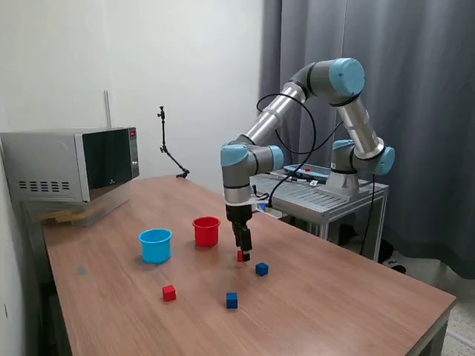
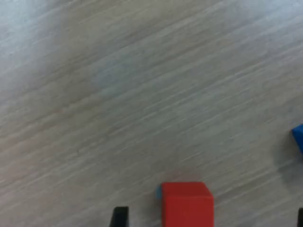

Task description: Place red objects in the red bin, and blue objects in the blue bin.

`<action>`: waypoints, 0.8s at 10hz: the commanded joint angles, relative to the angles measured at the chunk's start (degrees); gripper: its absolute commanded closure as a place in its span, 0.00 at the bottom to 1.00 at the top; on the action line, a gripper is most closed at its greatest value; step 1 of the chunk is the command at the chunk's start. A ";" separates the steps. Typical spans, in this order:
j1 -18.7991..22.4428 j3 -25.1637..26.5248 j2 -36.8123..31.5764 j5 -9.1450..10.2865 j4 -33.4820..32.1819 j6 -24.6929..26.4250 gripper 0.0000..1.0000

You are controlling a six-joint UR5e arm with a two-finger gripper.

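My gripper [image 1: 243, 251] is low over the wooden table, pointing down, and open. A small red cube [image 1: 241, 256] sits between its fingers. In the wrist view the cube [image 2: 187, 204] lies between the two dark fingertips [image 2: 119, 216] with gaps on both sides. A second red cube [image 1: 169, 293] lies nearer the table's front. Two dark blue cubes lie close by, one just at the exterior view's right of the gripper [image 1: 261, 269] and one further forward [image 1: 232, 300]. One blue cube shows at the wrist view's edge [image 2: 298, 138]. The red cup [image 1: 206, 231] and the light-blue cup [image 1: 155, 245] stand upright at the exterior view's left of the gripper.
A microwave [image 1: 74, 165] stands at the table's back corner on the exterior view's left. A thin black stand [image 1: 169, 152] rises at the back edge. The arm's base sits on a metal cart [image 1: 326, 194] beyond the table.
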 commanded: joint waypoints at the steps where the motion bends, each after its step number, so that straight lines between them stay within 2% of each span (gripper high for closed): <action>1: -0.48 0.10 0.35 -0.21 0.05 0.12 0.00; 5: -1.36 2.55 0.26 -0.04 -0.39 -0.41 0.00; 8: -2.07 3.27 -1.32 0.22 -0.30 -3.82 0.00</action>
